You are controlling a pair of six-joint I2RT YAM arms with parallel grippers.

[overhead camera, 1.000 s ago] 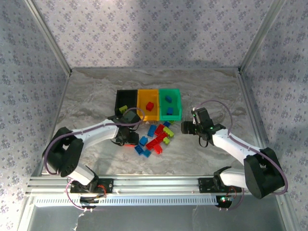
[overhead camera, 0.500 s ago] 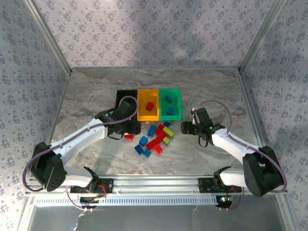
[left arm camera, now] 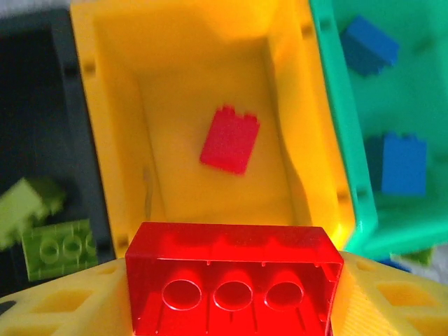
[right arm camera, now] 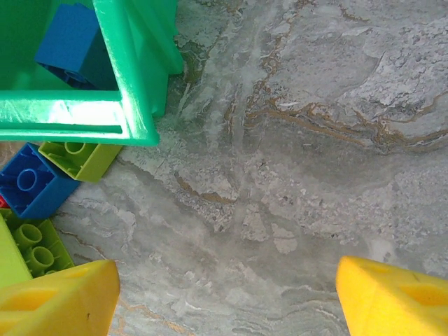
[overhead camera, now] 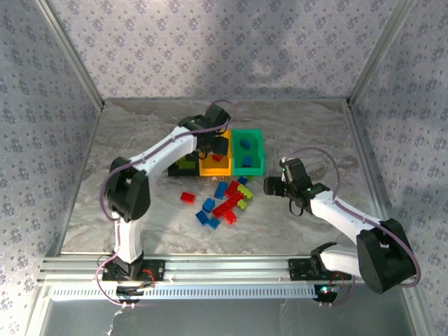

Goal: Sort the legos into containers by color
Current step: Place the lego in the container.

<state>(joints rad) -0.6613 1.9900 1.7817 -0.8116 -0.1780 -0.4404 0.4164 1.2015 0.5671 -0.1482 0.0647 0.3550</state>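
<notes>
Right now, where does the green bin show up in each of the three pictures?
Top external: the green bin sits near the picture's centre, rightmost in the row.
Left wrist: along the right edge, beside the yellow bin.
Right wrist: upper left corner.
Shared landmark: the blue bricks lying inside it.

The small black plastic bin (left arm camera: 35, 91) holds lime green bricks (left arm camera: 57, 246). The yellow-orange plastic bin (left arm camera: 105, 161) holds one small red brick (left arm camera: 229, 140). The green plastic bin (left arm camera: 334, 126) holds blue bricks (left arm camera: 402, 162). A shiny red plastic brick (left arm camera: 231, 280) sits between the yellow fingers (left arm camera: 49, 311) of the left gripper (left arm camera: 231, 322). The table (right arm camera: 315, 140) is grey with brown swirls. The walls (overhead camera: 210, 42) are pale purple with tiny flowers.
</notes>
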